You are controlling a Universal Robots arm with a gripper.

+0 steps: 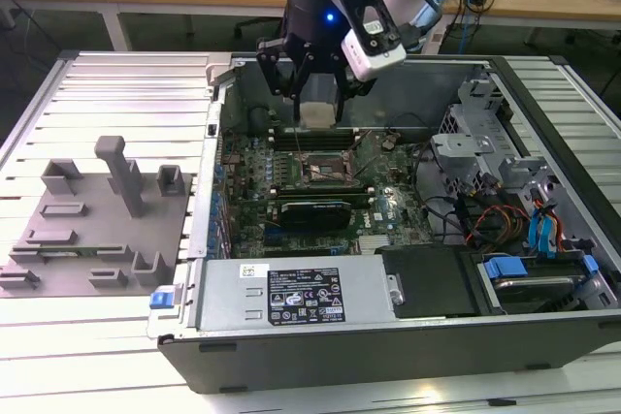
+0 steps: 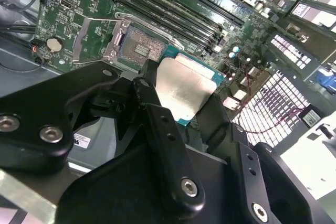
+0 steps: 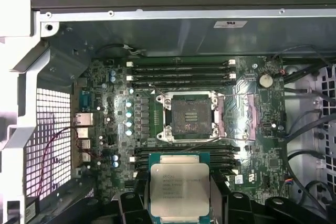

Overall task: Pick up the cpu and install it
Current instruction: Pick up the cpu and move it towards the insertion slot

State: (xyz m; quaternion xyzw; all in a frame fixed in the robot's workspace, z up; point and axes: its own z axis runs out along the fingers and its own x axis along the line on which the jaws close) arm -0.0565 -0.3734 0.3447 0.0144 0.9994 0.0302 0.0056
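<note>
The cpu is a flat square chip with a silvery metal top and a teal rim. My gripper is shut on it, the black fingers clamping its opposite edges. In the exterior view it hangs inside the open computer case, above the memory slots. The chip sits beside and apart from the open socket. In both wrist views the cpu is level, metal face toward the cameras. The socket lies bare, its metal load frame swung open.
The case wall and power supply cover sit at the front. A drive cage and cables fill the exterior view's right. A grey plastic tray with upright posts lies at the exterior view's left. Memory slots flank the socket.
</note>
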